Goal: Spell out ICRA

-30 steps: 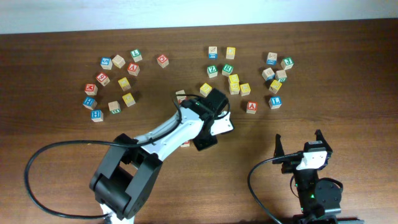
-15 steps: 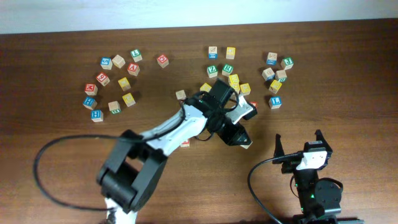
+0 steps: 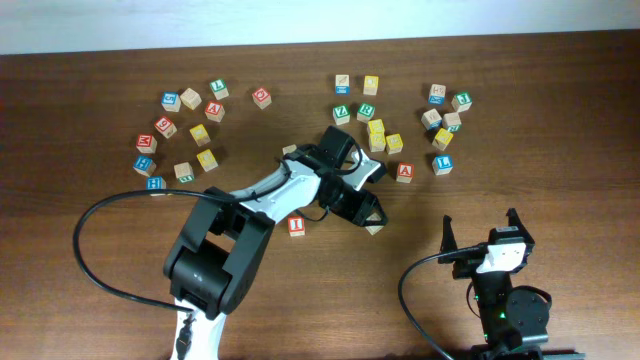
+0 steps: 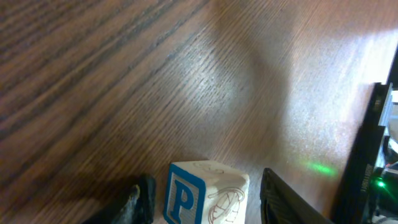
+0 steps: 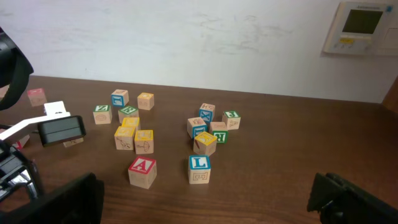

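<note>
Dark wooden table, letter cubes scattered across the upper frame. The left gripper is at centre frame, fingers spread around a small pale wooden cube with a blue P side face, gaps both sides, so it reads as released, probably set there to follow the small red I cube, which lies lower centre, left of the jaws and apart. Its top letter is unreadable, maybe the C; red A cube and green R cube sit up-right of that gripper, untouched. Right gripper lower right, fingers wide, holding nothing.

dark wooden table, scattered alphabet cubes
</note>
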